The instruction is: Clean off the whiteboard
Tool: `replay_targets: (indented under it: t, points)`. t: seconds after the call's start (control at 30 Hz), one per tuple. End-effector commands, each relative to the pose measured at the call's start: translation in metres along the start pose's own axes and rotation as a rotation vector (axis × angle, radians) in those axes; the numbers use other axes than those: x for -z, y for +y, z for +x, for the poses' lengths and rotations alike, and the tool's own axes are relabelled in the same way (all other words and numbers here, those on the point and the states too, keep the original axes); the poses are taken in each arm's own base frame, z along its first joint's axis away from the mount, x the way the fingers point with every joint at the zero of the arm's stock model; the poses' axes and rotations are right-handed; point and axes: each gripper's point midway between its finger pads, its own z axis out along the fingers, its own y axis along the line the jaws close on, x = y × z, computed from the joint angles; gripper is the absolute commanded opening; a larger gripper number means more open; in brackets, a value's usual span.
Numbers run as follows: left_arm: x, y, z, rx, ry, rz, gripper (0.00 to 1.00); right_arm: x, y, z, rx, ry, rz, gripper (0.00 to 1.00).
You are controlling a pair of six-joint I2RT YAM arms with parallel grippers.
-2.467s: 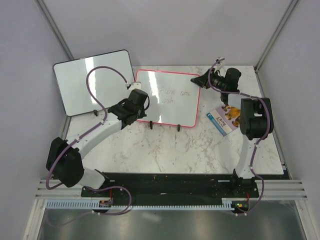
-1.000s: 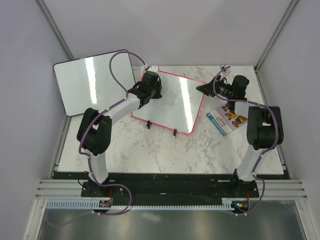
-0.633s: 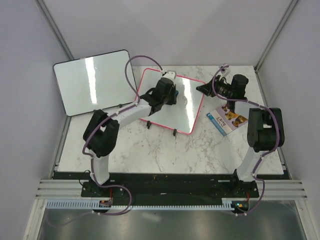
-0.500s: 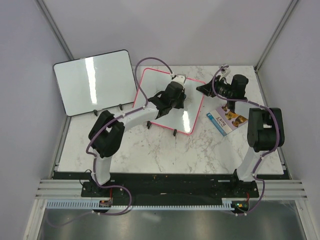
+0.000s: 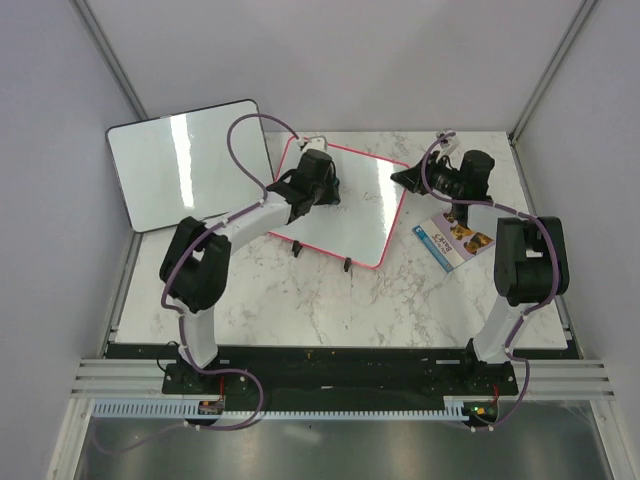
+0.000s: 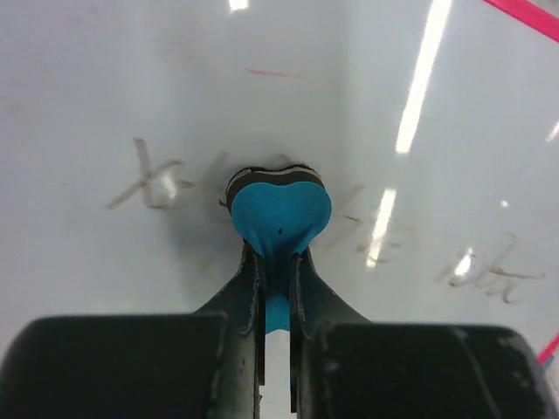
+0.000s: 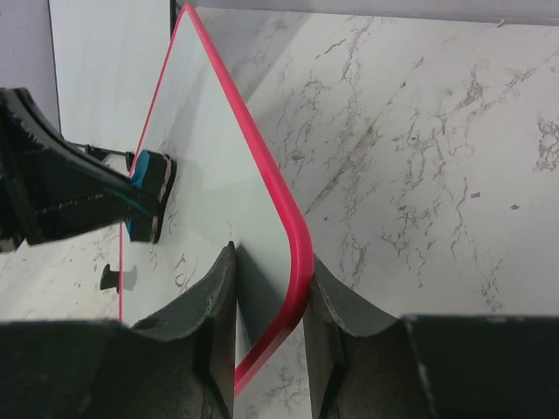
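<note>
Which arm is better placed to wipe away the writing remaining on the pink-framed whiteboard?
Left. The left hand grips the blue eraser against the whiteboard among grey marks; the right hand clamps the board's edge.

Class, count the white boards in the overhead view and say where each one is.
2. The pink-framed whiteboard lies at the far centre of the marble top. The black-framed board is at the far left, just beside it. No others show, and nothing seems hidden.
</note>
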Motion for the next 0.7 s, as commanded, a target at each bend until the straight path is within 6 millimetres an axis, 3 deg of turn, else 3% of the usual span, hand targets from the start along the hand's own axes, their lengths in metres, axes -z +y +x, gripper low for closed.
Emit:
replay_targets:
  t: [0.0, 0.13, 0.3, 0.33, 0.4, 0.53, 0.67]
  points:
    - [-0.016, 0.133, 0.024, 0.025, 0.095, -0.321, 0.02, -0.005, 0.015, 0.008, 0.192, 0.014, -0.041, 0.0]
    - [-0.023, 0.132, 0.019, -0.014, 0.105, -0.292, 0.02, -0.004, 0.015, 0.008, 0.194, 0.014, -0.039, 0.0]
    - [-0.017, 0.097, 0.04, -0.069, 0.129, -0.185, 0.02, -0.002, 0.015, 0.008, 0.205, 0.013, -0.037, 0.0]
    - [-0.013, 0.086, 0.055, -0.096, 0.147, -0.17, 0.02, -0.002, 0.015, 0.008, 0.206, 0.013, -0.037, 0.0]
    - [-0.005, 0.068, 0.063, -0.117, 0.139, -0.131, 0.02, -0.002, 0.015, 0.008, 0.208, 0.014, -0.036, 0.0]
    - [0.006, 0.008, 0.094, -0.215, 0.164, -0.04, 0.02, 0.0, 0.014, 0.011, 0.227, 0.016, -0.03, 0.0]
    - [0.01, -0.03, 0.125, -0.247, 0.199, 0.012, 0.02, 0.004, 0.01, 0.009, 0.247, 0.019, 0.011, 0.0]
